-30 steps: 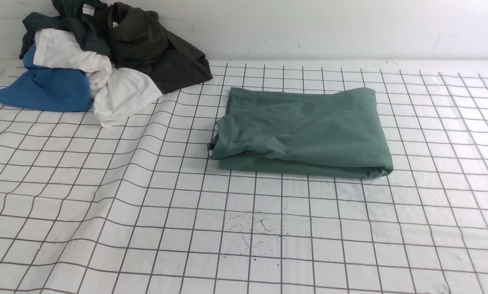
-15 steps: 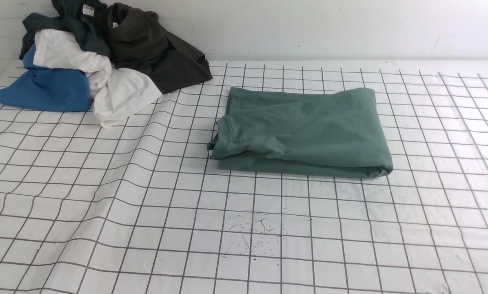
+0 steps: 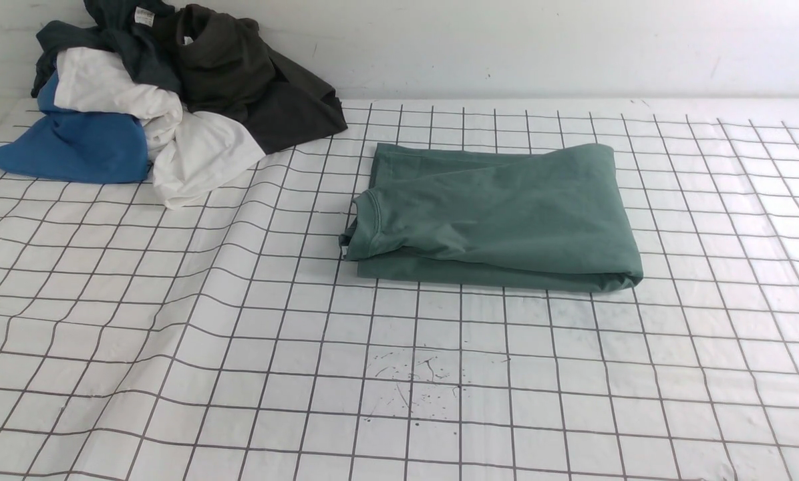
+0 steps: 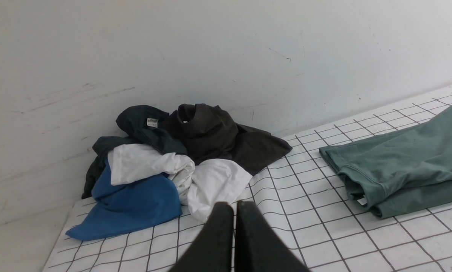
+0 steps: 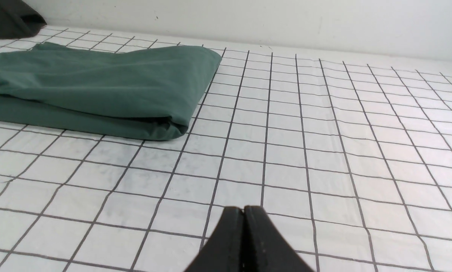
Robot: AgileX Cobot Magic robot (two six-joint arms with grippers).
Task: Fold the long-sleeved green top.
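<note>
green long-sleeved top (image 3: 500, 217) sitting folded mid grid table (image 3: 172, 347), unchanged over last second, left gripper (image 4: 234, 211) and right gripper (image 5: 244, 213) both staying closed, empty, pulled back, task looking done

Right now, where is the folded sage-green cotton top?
The folded sage-green cotton top lies on the checked tablecloth, centre-right in the front view, right of the heap of clothes.

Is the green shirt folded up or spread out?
Folded. The green long-sleeved top lies as a compact stacked rectangle, layers showing at its edges, no sleeves sticking out.
</note>
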